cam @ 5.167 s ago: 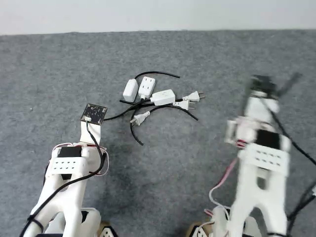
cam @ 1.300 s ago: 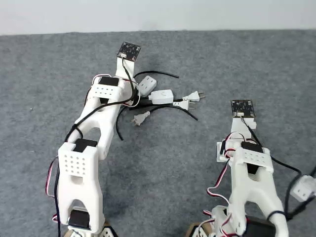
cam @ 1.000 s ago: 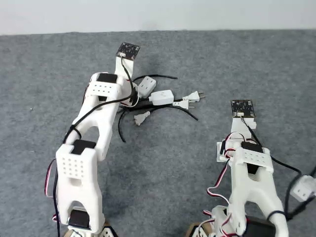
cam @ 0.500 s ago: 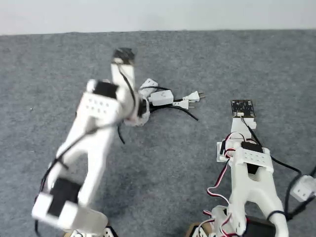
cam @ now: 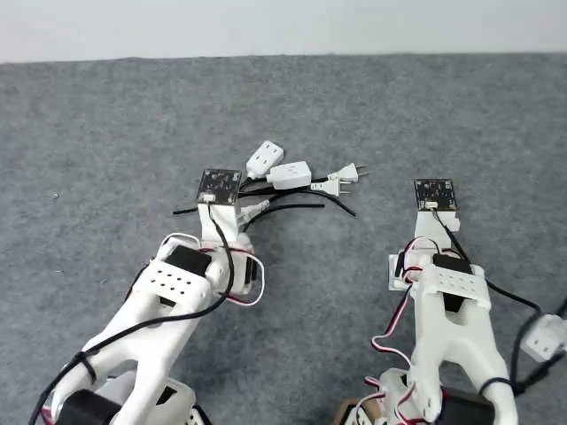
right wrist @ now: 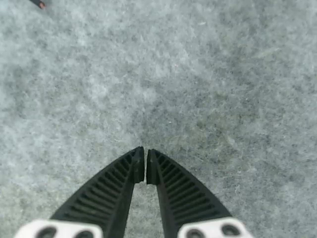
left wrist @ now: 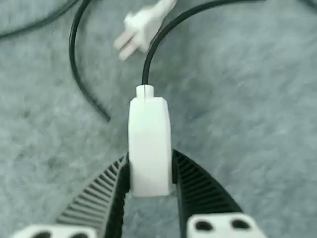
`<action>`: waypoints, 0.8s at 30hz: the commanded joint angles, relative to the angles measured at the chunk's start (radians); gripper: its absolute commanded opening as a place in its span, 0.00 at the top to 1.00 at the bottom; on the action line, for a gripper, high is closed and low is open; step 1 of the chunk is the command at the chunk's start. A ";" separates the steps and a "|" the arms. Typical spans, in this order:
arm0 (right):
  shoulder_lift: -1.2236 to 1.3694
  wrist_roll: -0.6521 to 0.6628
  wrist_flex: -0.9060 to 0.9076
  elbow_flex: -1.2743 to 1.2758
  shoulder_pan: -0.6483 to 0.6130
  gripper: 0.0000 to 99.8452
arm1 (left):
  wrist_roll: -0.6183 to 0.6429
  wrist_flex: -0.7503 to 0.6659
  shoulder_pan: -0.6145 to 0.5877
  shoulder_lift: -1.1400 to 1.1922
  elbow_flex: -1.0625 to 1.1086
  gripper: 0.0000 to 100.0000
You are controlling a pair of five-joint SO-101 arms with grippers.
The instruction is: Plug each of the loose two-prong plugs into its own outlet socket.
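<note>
Gripping a white socket (left wrist: 150, 129) by its sides, the left gripper (left wrist: 150, 162) holds it over grey carpet (left wrist: 257, 99). A loose plug (left wrist: 141, 26) lies beside the socket's black cord (left wrist: 163, 34). The right gripper (right wrist: 145, 168) hangs clenched over carpet, well apart from them.

tangled cords (cam: 301, 206) amid open carpet (cam: 425, 124)

The left arm (cam: 177, 283) ends at the black cords (cam: 301, 206), the right arm (cam: 456, 292) well apart.

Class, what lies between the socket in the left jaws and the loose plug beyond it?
Its own black cord over bare carpet, in the left wrist view.
</note>
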 commanded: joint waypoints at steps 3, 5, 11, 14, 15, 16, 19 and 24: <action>0.002 0.011 0.004 -0.058 -0.008 0.99 | -0.046 -0.008 0.014 0.026 0.033 0.77; 0.002 0.011 0.002 -0.057 -0.008 0.99 | -0.046 0.000 0.014 -0.002 0.033 0.77; 0.002 0.011 0.001 -0.057 -0.010 0.99 | -0.084 0.098 0.014 -0.233 0.031 0.77; 0.002 0.011 0.001 -0.057 -0.010 0.99 | -0.158 0.161 0.017 -0.413 0.031 0.77; 0.002 0.011 0.001 -0.057 -0.010 0.99 | -0.175 0.178 0.020 -0.471 0.031 0.77; 0.002 0.011 0.001 -0.057 -0.010 0.99 | -0.186 0.196 0.021 -0.519 0.031 0.77; 0.002 0.011 0.001 -0.057 -0.010 0.99 | -0.195 0.244 0.041 -0.583 0.039 0.80; 0.002 0.011 0.002 -0.057 -0.010 0.99 | -0.269 0.227 0.094 -0.443 0.035 0.99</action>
